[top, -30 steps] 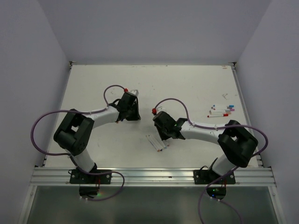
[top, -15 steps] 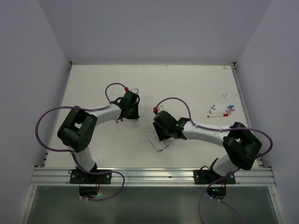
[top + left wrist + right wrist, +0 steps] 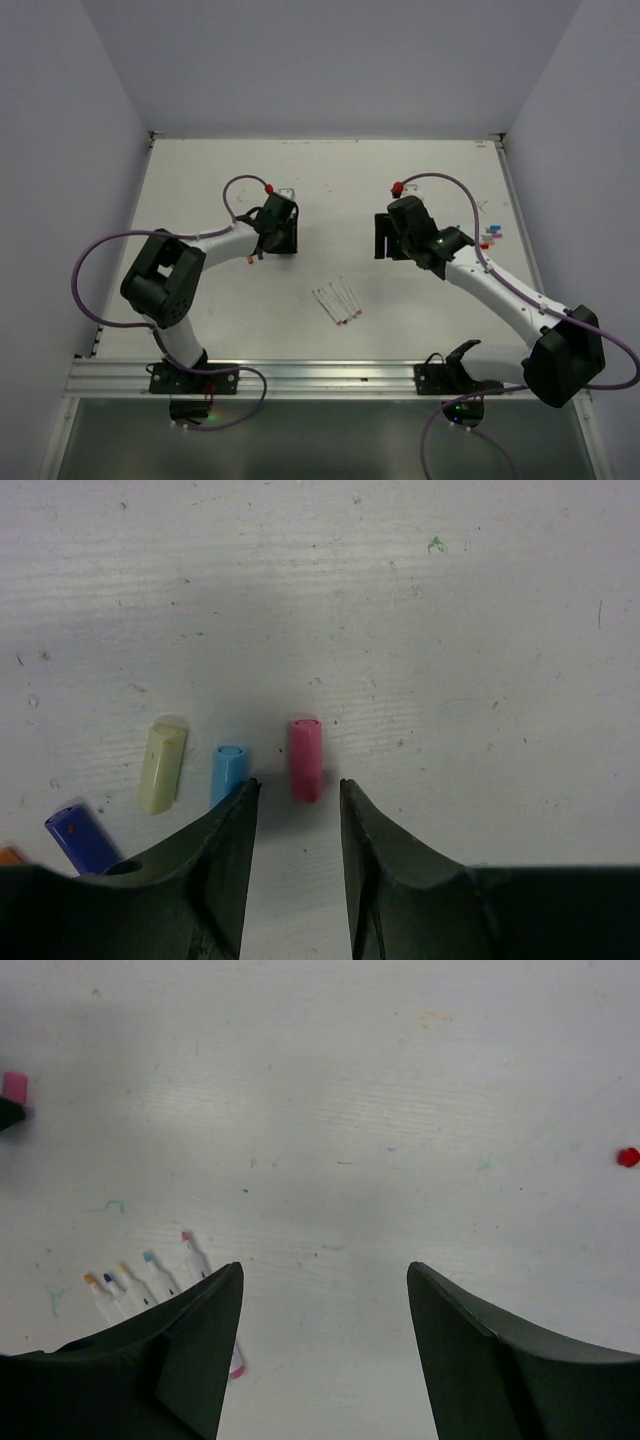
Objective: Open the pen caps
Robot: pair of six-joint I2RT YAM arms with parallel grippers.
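Several pen caps lie in a row on the table in the left wrist view: a pink cap (image 3: 305, 758), a light blue cap (image 3: 228, 772), a yellow cap (image 3: 162, 768) and a dark blue cap (image 3: 80, 838). My left gripper (image 3: 297, 785) stands open just short of the pink cap, holding nothing. In the top view it (image 3: 278, 238) sits left of centre. Several white pen bodies (image 3: 338, 301) with bare coloured tips lie mid-table. My right gripper (image 3: 383, 243) hangs wide open and empty (image 3: 325, 1270), with those pen bodies (image 3: 150, 1278) at its lower left.
A few capped pens (image 3: 487, 237) lie at the right side of the table, partly hidden behind the right arm. A small red spot (image 3: 627, 1157) shows on the table at the right of the right wrist view. White walls enclose the table.
The left gripper has opened and the pink cap now lies free on the table. The right arm has swung away from the pen bodies toward the back right, its jaws opening wide.
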